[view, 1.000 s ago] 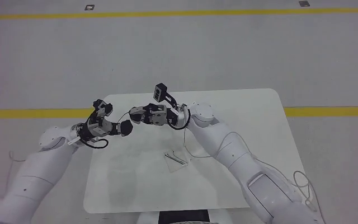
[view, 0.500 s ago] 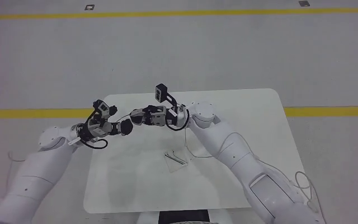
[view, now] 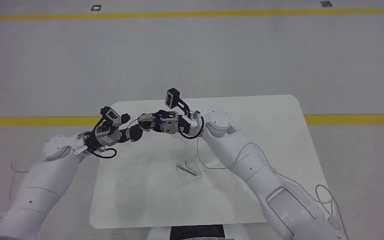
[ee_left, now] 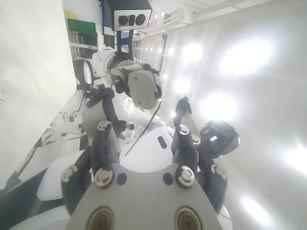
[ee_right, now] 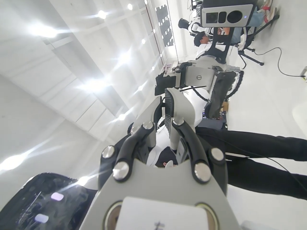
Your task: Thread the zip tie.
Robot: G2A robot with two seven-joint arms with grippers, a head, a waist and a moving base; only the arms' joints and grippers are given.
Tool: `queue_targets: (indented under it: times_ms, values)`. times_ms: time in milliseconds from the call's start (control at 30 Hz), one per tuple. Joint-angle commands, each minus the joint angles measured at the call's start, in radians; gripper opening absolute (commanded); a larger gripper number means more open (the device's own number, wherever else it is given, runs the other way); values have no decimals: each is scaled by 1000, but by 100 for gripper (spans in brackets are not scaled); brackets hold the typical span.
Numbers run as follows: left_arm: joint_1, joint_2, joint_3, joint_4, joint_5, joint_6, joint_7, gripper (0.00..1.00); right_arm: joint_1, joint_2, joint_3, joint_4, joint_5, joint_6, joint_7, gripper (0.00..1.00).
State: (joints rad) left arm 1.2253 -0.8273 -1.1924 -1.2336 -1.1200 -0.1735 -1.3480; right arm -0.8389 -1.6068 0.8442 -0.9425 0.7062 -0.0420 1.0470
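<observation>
Zip tie (ee_left: 143, 130): a thin dark strip, held clear of the table. In the left wrist view its upper end meets the fingertips of the right gripper (ee_right: 164, 99) and the free length curves away from them, ending in open air. In the right wrist view the right gripper's two fingers stand almost together, a narrow slit between the ribbed pads, pinching the tie near their tips; the strip runs sideways past the far gripper. Left gripper (ee_left: 144, 111): jaws part open, nothing in them. Seen from its own wrist, the strip crosses the gap between its fingers (ee_left: 184, 113) and touches neither; cannot tell how far beyond the fingertips it lies. In the top view the two grippers sit just beside each other, tip toward tip, above the far left part of the white table (view: 258, 198); the tie shows there as a thin dark curved line. Nearer the table's middle, well apart from both grippers, a small bunch of loose thin strips (view: 189, 168) lies flat on the surface.
</observation>
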Motion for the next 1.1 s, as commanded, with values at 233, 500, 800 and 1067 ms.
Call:
queue_targets:
  times_ms: [233,500,800,1067]
  values:
    - [-7,-11,-1,11,-5,2,-5,49,10,-18,-13,37,43,-15,0,0]
    - [-11,-19,-9,14,-12,8,-9,47,39,-18,-25,68,-37,-5,-11,0]
    - [-11,-26,-17,18,-3,10,-11,40,43,-4,-10,63,-107,16,-17,0]
    - [-10,-31,-25,23,19,6,-1,36,42,12,0,32,-175,47,-5,0]
